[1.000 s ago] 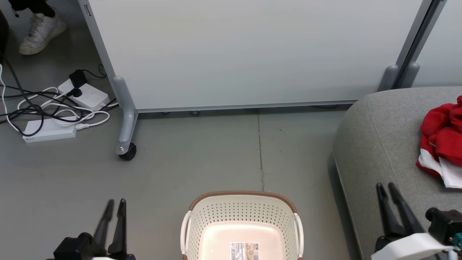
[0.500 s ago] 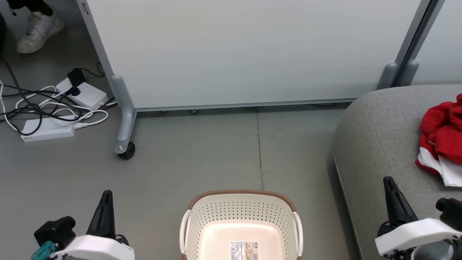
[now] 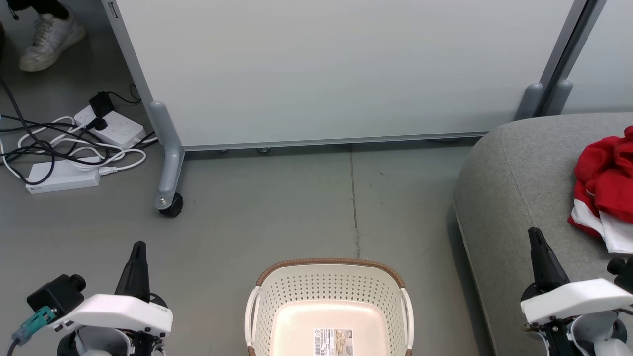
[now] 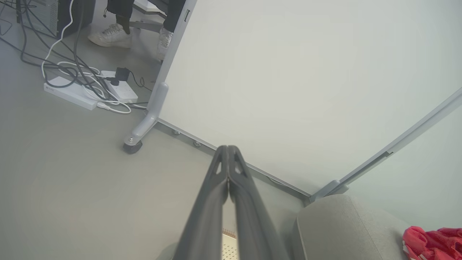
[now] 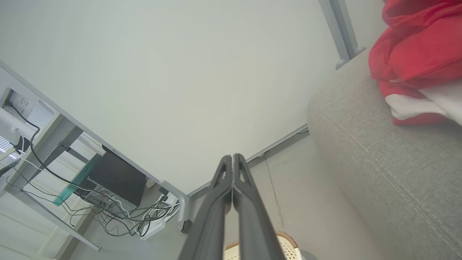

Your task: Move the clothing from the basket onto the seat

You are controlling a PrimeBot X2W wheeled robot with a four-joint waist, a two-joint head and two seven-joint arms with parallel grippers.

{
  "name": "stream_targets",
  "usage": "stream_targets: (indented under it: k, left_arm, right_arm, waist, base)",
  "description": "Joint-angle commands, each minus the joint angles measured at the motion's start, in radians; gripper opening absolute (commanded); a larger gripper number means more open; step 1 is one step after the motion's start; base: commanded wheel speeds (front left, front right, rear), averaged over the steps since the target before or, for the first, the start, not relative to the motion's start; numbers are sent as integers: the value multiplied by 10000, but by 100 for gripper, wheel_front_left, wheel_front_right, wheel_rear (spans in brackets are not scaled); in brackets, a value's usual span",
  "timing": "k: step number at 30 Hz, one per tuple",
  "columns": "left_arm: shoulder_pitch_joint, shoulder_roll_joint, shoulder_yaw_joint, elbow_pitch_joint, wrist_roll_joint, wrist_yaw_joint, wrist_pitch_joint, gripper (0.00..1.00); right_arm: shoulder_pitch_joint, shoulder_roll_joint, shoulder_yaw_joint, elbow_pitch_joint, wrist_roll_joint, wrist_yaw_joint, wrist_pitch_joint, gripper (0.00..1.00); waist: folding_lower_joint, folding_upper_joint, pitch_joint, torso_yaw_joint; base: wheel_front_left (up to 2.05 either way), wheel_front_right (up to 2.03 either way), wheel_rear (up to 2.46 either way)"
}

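Since the basket (image 3: 330, 287) at 6 o'clock shows just a barcode label (image 3: 334, 342) on its bottom, though its near end is cut off, the clothing (image 3: 606, 188) heaped at 3 o'clock on the seat (image 3: 514, 198) is probably the whole load; left jaws and right jaws, both clenched empty, flank the basket.

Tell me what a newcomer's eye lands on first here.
The bright red clothing heaped on the grey seat at the right edge grabs the eye first. Next comes the white basket at bottom centre, its visible floor bare but for a barcode label. A tangle of cables lies on the floor at upper left, beside a white rolling panel.
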Motion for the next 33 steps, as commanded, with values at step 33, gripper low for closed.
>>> stream_targets:
  k: [33]
  left_arm:
    - [-2118,-427,1121,1449,-3428,-831,1178,0]
  right_arm:
    - [-1858,-130,-432,1608,3925,7,371,0]
  waist:
    - [0,-1,134,-103]
  base:
    - [0,0,0]
